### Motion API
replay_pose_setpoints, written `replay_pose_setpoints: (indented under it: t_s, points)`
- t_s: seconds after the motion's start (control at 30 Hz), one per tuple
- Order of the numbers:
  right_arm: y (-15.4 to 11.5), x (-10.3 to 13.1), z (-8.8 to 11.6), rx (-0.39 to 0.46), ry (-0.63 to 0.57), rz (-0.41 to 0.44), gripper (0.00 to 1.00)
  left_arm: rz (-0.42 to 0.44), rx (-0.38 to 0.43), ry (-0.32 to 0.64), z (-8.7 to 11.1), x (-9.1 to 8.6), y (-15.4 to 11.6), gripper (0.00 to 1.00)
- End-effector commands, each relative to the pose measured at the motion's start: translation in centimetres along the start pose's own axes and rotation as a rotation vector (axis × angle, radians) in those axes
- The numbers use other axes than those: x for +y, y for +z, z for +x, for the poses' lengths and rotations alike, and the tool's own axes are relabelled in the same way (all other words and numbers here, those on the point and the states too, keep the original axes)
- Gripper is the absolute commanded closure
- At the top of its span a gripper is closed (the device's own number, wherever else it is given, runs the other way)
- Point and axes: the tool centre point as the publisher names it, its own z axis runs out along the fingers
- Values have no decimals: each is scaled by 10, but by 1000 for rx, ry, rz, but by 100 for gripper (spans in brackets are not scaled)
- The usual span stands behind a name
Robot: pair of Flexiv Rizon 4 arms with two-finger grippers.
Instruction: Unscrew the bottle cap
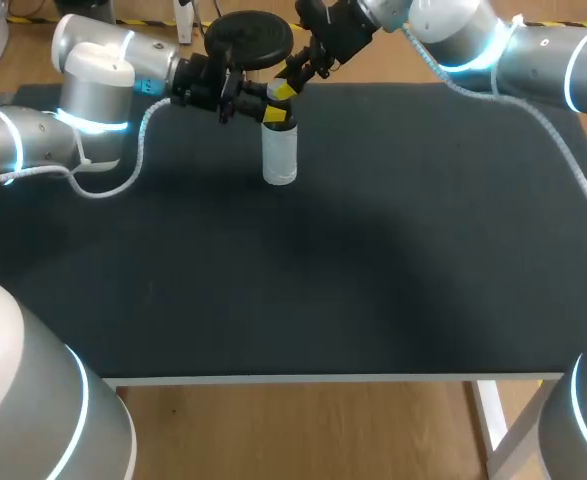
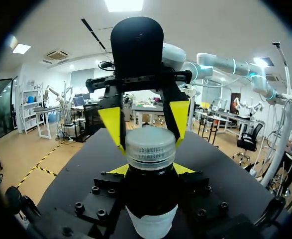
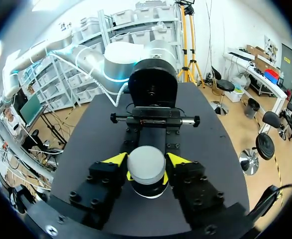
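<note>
Over on the left, the left gripper (image 2: pixel 151 172) is clamped on the bottle (image 1: pixel 280 155), with a yellow tip on each side of the dark shoulder just under the cap (image 2: pixel 150 145). That's the anchor. The bottle stands upright on the table (image 1: pixel 373 260), towards the far edge and a little left of centre, and its base appears to be down on the mat.

Moving right, the right gripper (image 3: pixel 146 162) sits over the top, fingers closing on the cap from two sides. In its own wrist view the pale disc fills the gap between the tips, so it reads as nearly gripped. The cap looks fully seated; I can't make out any gap at the threads.

By my reading we're at the twist itself: the left grip is set, the right is still closing, and the turning is not yet done. Next, the right wrist should rotate counter-clockwise about the bottle's axis while the left holds firm. It can regrasp if the wrist runs out of travel, and should lift only once the threads let go.
</note>
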Motion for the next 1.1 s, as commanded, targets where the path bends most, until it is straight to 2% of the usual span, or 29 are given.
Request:
replay_pose_setpoints:
  t_s: [0.03, 0.07, 0.1, 0.13, 0.4, 0.5, 0.67, 0.83, 1.1]
  points:
    - [-3, -2, -3, 0, 0, 0, 64, 2, 9, 1, 1, 1, 1, 100]
    - [-3, -2, -3, 0, -1, 0, 67, 2, 9, 1, 1, 1, 1, 100]
    - [-3, -2, -2, 2, -4, -1, 80, 2, 9, 1, 1, 1, 1, 100]
    - [-3, -2, -2, 3, -5, -1, 100, 2, 9, 1, 1, 1, 1, 100]
    - [-4, -4, -1, 37, -49, 1, 100, 2, 9, 1, 1, 1, 1, 100]
    - [-5, -4, -3, 84, -82, -11, 100, 2, 9, 1, 1, 1, 1, 100]
    - [-8, -3, -5, 207, -144, -48, 100, 2, 9, 1, 1, 1, 1, 100]
    - [-9, -1, -4, 297, -217, -8, 100, 2, 9, 1, 1, 1, 1, 100]
    - [-5, 3, 3, 362, -305, 47, 100, 2, 9, 1, 1, 1, 1, 100]
